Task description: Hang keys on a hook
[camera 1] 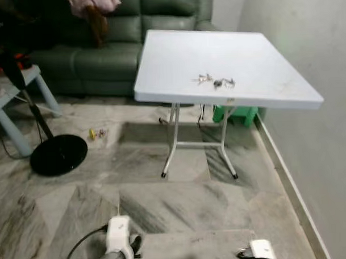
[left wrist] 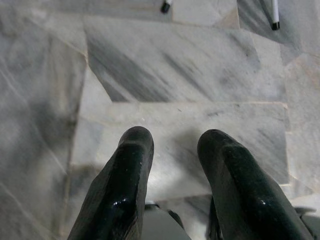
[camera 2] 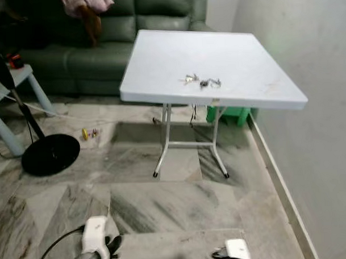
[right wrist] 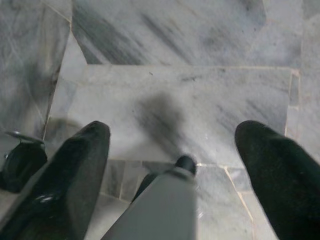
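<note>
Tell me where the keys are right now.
In the head views the keys lie on the white folding table, near its front edge and slightly right of centre, ahead of the robot with the green sofa behind and the wall at right.

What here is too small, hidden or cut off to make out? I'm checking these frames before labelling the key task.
- Keys on the white table: too small in the eye views to count.
- Small things on the floor by the fan base: too small to identify.
- Green object: mostly hidden by the table.
- Left gripper, right gripper: both open over marble floor; arms cut off by the eye views' bottom edge.
</note>
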Controlling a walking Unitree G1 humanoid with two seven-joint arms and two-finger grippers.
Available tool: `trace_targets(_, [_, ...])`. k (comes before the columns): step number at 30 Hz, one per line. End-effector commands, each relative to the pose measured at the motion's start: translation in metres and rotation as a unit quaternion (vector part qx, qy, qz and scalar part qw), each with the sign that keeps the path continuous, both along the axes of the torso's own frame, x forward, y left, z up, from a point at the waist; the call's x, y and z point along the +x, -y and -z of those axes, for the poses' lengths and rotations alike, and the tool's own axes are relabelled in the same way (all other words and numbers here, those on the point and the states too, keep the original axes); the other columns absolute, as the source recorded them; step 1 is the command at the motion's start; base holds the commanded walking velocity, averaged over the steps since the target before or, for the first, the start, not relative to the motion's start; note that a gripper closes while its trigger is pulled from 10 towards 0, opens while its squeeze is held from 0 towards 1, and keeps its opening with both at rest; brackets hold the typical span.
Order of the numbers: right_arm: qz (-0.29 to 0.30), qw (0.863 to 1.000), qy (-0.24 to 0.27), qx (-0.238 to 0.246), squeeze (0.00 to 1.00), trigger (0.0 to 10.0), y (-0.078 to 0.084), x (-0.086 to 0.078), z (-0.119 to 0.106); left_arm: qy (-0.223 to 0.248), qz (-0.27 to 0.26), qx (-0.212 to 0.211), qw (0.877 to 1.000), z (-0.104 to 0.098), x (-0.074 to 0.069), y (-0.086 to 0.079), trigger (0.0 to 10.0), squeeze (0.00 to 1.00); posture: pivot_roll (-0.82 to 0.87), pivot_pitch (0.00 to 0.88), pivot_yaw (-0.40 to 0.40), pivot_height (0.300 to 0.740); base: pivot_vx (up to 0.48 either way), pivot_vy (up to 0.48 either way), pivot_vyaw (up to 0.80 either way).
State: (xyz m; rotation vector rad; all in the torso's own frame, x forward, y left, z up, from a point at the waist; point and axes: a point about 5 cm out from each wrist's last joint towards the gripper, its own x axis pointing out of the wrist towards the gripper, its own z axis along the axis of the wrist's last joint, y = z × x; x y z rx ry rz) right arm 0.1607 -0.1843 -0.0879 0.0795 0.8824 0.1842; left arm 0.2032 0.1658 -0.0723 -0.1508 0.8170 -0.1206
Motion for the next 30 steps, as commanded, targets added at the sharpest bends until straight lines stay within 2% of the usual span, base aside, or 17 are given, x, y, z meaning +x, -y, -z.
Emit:
trace_targets(1, [0.007, 1.000, 0.012, -0.009, 0.00, 10.0, 0.011, 0.003, -0.003, 0.013, 0.019, -0.010, 1.000, -0.003, 0.006, 0.014, 10.0, 0.00, 0.06, 0.000, -0.046, 0.736, 0.000, 0.000, 0.00])
trace_targets(4, [-0.002, 0.999, 0.047, -0.003, 0.00, 10.0, 0.009, 0.016, -0.011, 0.043, 0.023, -0.019, 0.999, -0.011, 0.017, 0.017, 10.0, 0.00, 0.06, 0.000, -0.044, 0.736, 0.000, 0.000, 0.00])
trace_targets(12, [-0.014, 0.995, 0.101, 0.013, 0.00, 10.0, 0.004, 0.032, -0.022, 0.092, 0.036, -0.013, 0.995, -0.023, 0.033, 0.018, 10.0, 0.00, 0.05, 0.000, -0.034, 0.736, 0.000, 0.000, 0.00])
trace_targets(13, [-0.018, 0.992, 0.123, 0.018, 1.00, 10.0, 0.002, 0.037, -0.026, 0.109, 0.039, -0.013, 0.993, -0.028, 0.038, 0.019, 10.0, 0.00, 0.05, 0.000, -0.029, 0.736, 0.000, 0.000, 0.00])
trace_targets(20, [-0.027, 0.977, 0.210, 0.031, 1.00, 10.0, -0.002, 0.051, -0.044, 0.171, 0.041, -0.015, 0.984, -0.044, 0.054, 0.018, 10.0, 0.00, 0.04, 0.000, -0.016, 0.736, 0.000, 0.000, 0.00])
trace_targets(21, [-0.027, 0.977, 0.210, 0.031, 1.00, 10.0, -0.002, 0.051, -0.044, 0.171, 0.041, -0.015, 0.984, -0.044, 0.054, 0.018, 10.0, 0.00, 0.04, 0.000, -0.016, 0.736, 0.000, 0.000, 0.00])
trace_targets(23, [-0.024, 0.967, 0.251, 0.031, 1.00, 10.0, -0.003, 0.056, -0.053, 0.210, 0.042, -0.012, 0.977, -0.054, 0.061, 0.019, 10.0, 0.00, 0.04, 0.000, -0.011, 0.736, 0.000, 0.000, 0.00])
trace_targets(27, [-0.014, 0.950, 0.312, 0.025, 1.00, 10.0, -0.006, 0.065, -0.069, 0.251, 0.039, -0.025, 0.967, -0.065, 0.067, 0.022, 10.0, 0.00, 0.04, 0.000, -0.008, 0.736, 0.000, 0.000, 0.00])
trace_targets(28, [-0.014, 0.950, 0.312, 0.025, 1.00, 10.0, -0.006, 0.065, -0.069, 0.251, 0.039, -0.025, 0.967, -0.065, 0.067, 0.022, 10.0, 0.00, 0.04, 0.000, -0.008, 0.736, 0.000, 0.000, 0.00])
trace_targets(30, [-0.012, 0.937, 0.348, 0.028, 1.00, 10.0, -0.009, 0.069, -0.081, 0.271, 0.038, -0.029, 0.961, -0.071, 0.068, 0.022, 10.0, 0.00, 0.03, 0.000, -0.003, 0.736, 0.000, 0.000, 0.00])
